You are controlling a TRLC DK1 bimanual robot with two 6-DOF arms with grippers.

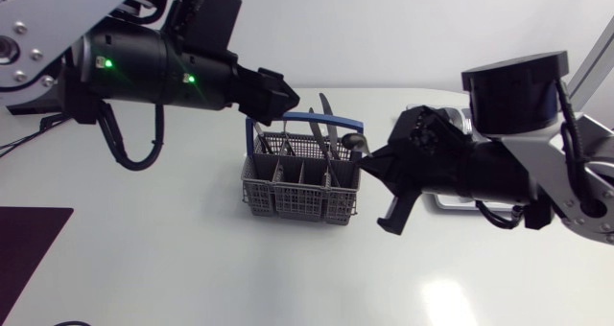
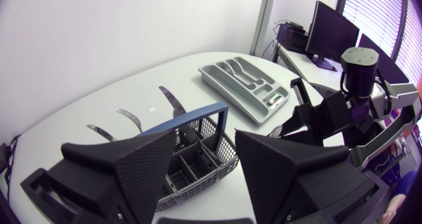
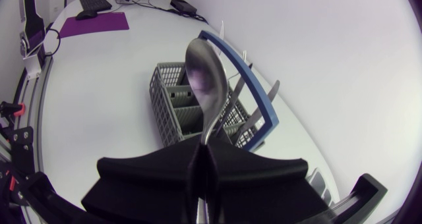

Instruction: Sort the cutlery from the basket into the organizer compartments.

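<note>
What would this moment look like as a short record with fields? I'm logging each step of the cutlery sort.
basket: grey, blue handle, upright on the table, between the two grippers
cutlery in basket: knife and other pieces stick up from it
left gripper: open, empty, above the basket
right gripper: shut on spoon, bowl out ahead of the fingers
organizer: grey, on the table, apart from the basket, near the right arm

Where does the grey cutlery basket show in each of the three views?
Head view: basket mid-table, between the two arms.
Left wrist view: basket just ahead of the open left end effector.
Right wrist view: basket beyond the right end effector, behind its spoon.
Shared landmark: blue handle.
</note>
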